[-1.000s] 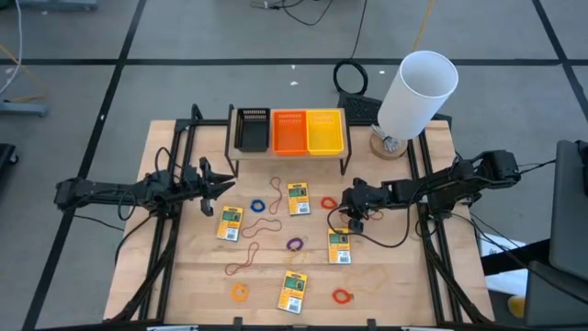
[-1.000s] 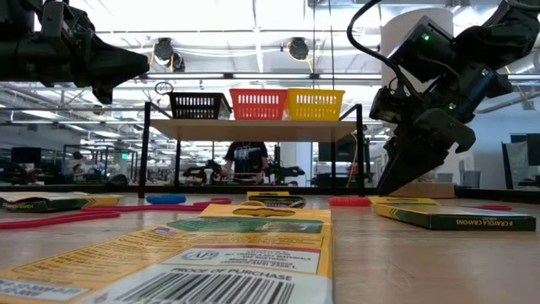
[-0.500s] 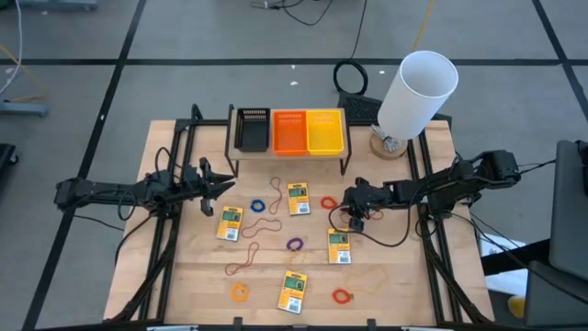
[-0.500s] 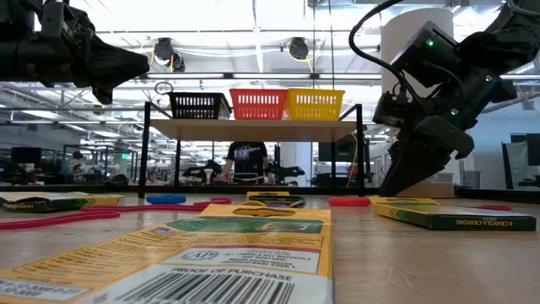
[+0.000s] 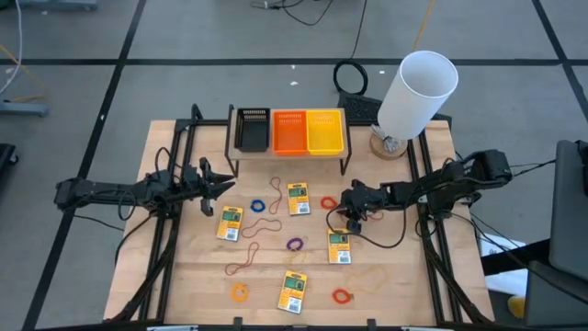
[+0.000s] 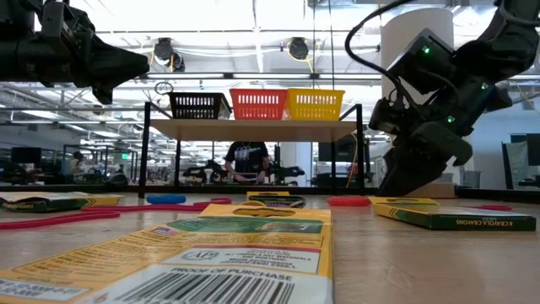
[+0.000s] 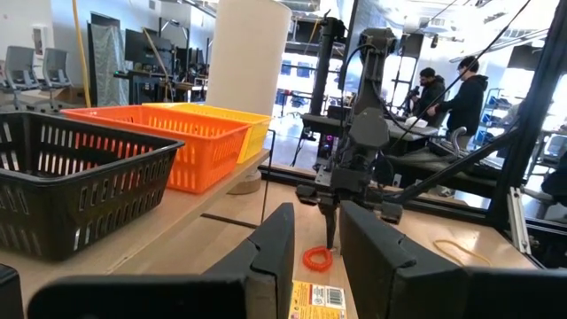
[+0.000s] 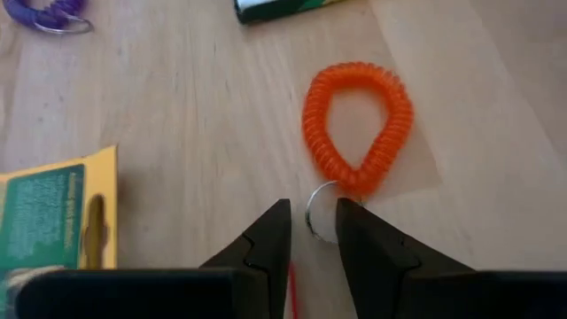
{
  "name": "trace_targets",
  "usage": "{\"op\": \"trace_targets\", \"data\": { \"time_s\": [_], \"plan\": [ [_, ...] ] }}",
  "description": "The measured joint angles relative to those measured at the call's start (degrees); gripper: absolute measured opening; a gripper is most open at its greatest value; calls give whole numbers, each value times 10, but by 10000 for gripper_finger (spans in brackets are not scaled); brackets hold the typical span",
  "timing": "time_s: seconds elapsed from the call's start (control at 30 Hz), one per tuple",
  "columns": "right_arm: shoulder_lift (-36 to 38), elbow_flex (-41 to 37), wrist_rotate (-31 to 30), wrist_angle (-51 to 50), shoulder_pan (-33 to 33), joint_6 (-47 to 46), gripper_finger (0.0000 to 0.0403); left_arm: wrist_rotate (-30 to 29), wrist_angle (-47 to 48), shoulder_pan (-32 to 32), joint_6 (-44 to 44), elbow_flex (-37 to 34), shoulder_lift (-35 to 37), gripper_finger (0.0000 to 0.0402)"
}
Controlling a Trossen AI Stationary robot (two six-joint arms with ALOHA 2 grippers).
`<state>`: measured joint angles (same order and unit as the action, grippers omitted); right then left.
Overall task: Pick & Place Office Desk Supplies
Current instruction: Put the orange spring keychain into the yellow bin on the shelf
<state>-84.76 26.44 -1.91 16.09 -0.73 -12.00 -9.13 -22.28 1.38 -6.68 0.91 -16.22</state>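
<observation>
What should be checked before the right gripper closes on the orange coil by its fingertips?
1. Right gripper lined up with the orange coil: ok; the coil's metal ring sits in the gap between the fingers.
2. Jaws parted enough to take the ring: ok, a narrow gap shows in the right wrist view.
3. Fingertips down at the table: ok.
4. Nearby crayon pack clear of the fingers: ok, it lies apart to one side.
5. Left gripper out of the way: ok, it hangs over the table's left side, away from the coil.
6. Orange bin unobstructed: ok.
</observation>
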Motion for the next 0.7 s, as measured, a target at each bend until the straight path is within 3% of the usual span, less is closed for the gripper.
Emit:
{"op": "trace_targets", "data": {
  "time_s": [0.3,0.5,0.7],
  "plan": [
    [-25,1,4,33,13,20,82,0,3,0,0,0,0,81],
    [-25,1,4,31,19,31,14,0,3,0,1,0,0,81],
    [-25,1,3,35,19,42,4,0,3,0,1,0,0,81]
  ]
}}
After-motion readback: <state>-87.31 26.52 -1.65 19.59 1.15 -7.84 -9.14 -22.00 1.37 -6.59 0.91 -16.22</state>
